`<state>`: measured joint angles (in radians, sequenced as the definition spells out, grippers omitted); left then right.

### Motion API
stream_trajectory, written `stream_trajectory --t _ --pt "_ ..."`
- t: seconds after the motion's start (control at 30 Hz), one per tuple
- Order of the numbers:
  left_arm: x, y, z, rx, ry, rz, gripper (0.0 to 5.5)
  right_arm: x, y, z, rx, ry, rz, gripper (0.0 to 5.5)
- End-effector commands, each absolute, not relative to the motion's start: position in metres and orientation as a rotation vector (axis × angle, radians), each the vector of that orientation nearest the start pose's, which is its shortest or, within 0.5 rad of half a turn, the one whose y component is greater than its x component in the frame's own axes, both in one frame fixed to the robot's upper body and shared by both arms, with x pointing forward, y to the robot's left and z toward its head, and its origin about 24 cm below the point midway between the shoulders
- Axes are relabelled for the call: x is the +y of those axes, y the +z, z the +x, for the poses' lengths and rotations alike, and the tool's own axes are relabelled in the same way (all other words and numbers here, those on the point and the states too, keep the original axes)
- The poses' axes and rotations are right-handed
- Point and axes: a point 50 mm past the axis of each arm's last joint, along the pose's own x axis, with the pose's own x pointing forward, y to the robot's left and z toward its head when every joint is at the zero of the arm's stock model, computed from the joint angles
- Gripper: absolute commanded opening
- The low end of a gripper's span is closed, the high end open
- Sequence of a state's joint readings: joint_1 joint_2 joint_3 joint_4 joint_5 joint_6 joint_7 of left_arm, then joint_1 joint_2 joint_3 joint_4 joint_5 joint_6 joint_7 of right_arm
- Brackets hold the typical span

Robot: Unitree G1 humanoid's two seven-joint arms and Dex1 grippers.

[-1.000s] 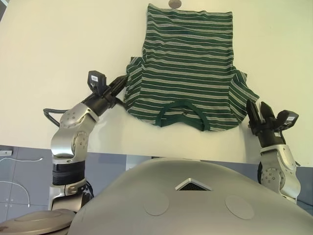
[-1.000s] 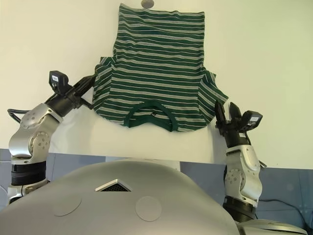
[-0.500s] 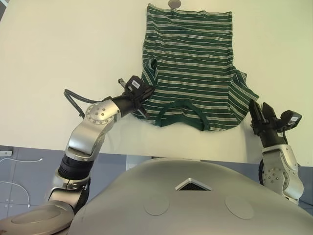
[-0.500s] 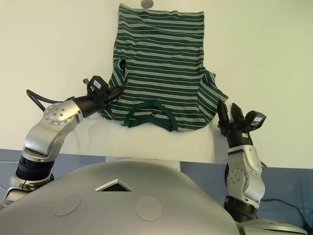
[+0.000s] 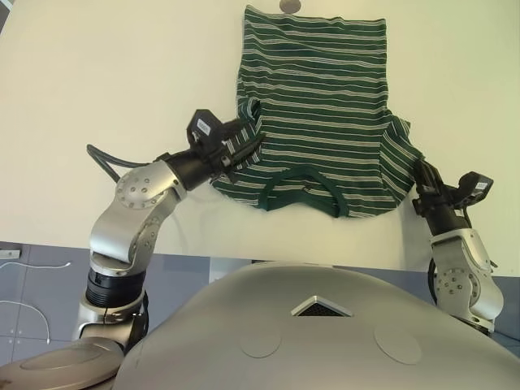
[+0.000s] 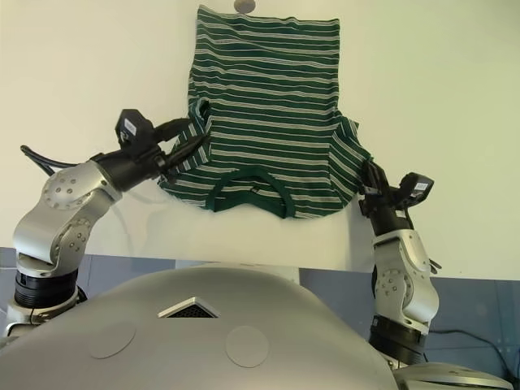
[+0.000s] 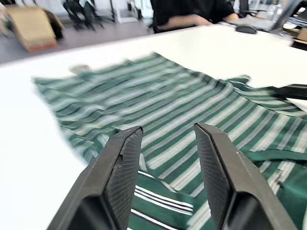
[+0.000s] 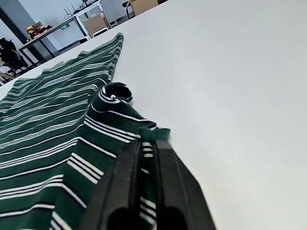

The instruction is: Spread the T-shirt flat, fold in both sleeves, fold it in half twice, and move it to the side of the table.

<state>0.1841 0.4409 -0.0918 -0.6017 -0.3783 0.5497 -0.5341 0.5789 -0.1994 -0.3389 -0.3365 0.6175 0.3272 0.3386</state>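
Note:
The green striped T-shirt point(image 5: 313, 89) lies on the white table point(image 5: 97, 81), collar toward me. Its left sleeve point(image 5: 248, 122) is folded in over the body. My left gripper point(image 5: 253, 140) hovers open just above that folded sleeve; the left wrist view shows striped cloth beyond the spread fingers point(image 7: 122, 163) and nothing held by the gripper point(image 7: 168, 128). The right sleeve point(image 5: 402, 158) still sticks out to the side. My right gripper point(image 5: 421, 172) sits at its outer edge, shut on the sleeve cloth point(image 8: 120, 120), which bunches at the gripper tips point(image 8: 146, 143).
A small round grey thing point(image 5: 289, 5) sits at the table's far edge above the shirt's hem. The table's front edge point(image 5: 203, 253) runs close below the collar. Bare table spreads to the left and right of the shirt.
My left gripper carried the left sleeve inward over the body, then let go and opened. My right gripper shut on the right sleeve's edge.

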Motion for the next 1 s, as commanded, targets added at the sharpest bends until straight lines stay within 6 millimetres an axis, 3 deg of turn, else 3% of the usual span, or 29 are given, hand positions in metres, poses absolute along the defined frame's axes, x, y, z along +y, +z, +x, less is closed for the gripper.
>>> stream_trajectory --t 0.03,0.13,0.27,0.43,0.53,0.63,0.73,0.8,0.9,1.0 --pt "0.167 0.078 0.190 0.260 -0.711 0.104 1.97 -0.234 0.044 0.121 0.261 0.125 0.222 0.03" --pt "0.175 0.069 0.183 0.297 -0.756 0.206 1.97 -0.207 0.054 0.127 0.268 0.324 0.031 0.03" --pt "0.179 0.074 0.180 0.267 -0.853 0.298 1.97 -0.180 0.046 0.139 0.354 0.493 -0.186 0.03" --pt "0.199 0.079 0.181 0.282 -0.965 0.522 1.97 -0.170 0.042 0.137 0.402 0.629 -0.244 0.03" --pt "0.198 0.079 0.176 0.278 -1.046 0.566 1.97 -0.165 0.043 0.135 0.405 0.682 -0.229 0.03" --pt "0.199 0.077 0.168 0.303 -1.175 0.645 2.17 -0.164 0.050 0.143 0.389 0.672 -0.190 0.63" --pt "0.205 0.080 0.169 0.305 -1.269 0.771 2.59 -0.169 0.069 0.147 0.355 0.720 -0.197 1.09" --pt "0.208 0.079 0.172 0.297 -1.302 0.849 2.96 -0.186 0.084 0.142 0.373 0.819 -0.283 1.49" --pt "0.206 0.062 0.170 0.309 -1.305 0.887 3.42 -0.220 0.094 0.135 0.459 0.904 -0.443 2.02" --pt "0.203 0.048 0.161 0.332 -1.351 0.908 3.85 -0.237 0.097 0.135 0.475 0.913 -0.530 2.44"
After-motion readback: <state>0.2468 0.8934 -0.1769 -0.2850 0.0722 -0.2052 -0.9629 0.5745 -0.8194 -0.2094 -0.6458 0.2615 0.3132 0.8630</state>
